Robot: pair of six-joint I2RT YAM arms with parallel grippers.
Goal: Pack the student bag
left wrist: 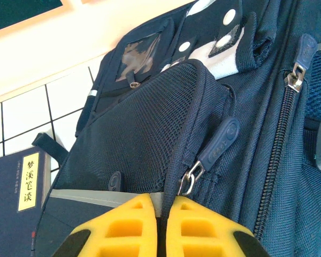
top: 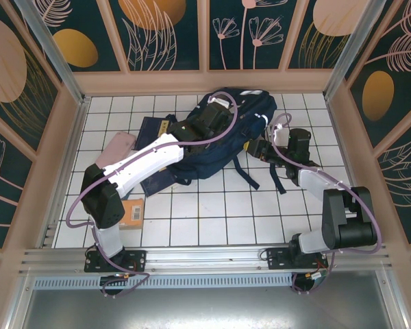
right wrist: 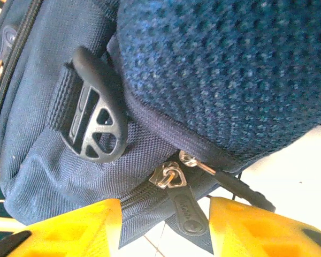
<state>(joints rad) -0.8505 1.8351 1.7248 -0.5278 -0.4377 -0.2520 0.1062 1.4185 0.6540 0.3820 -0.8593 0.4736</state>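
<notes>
The student bag [top: 226,120], a large navy backpack, lies on the white tiled floor at the back centre. My left gripper [left wrist: 163,206] is shut on the piped edge of the bag's mesh pocket [left wrist: 144,134], just below a metal slider with a blue zipper pull [left wrist: 219,144]. In the top view it rests on the bag's left side [top: 200,125]. My right gripper [right wrist: 165,214] is at the bag's right side [top: 264,147], open. A dark zipper pull [right wrist: 186,211] hangs between its yellow fingers [right wrist: 80,227] without touching either one.
A navy booklet with a yellow label [left wrist: 18,187] lies left of the bag, seen also as booklets [top: 153,130]. A pink flat item [top: 116,149] and an orange-brown box [top: 131,212] sit near the left arm. The bag's dark straps [top: 277,175] trail toward the right arm. Walls enclose the floor.
</notes>
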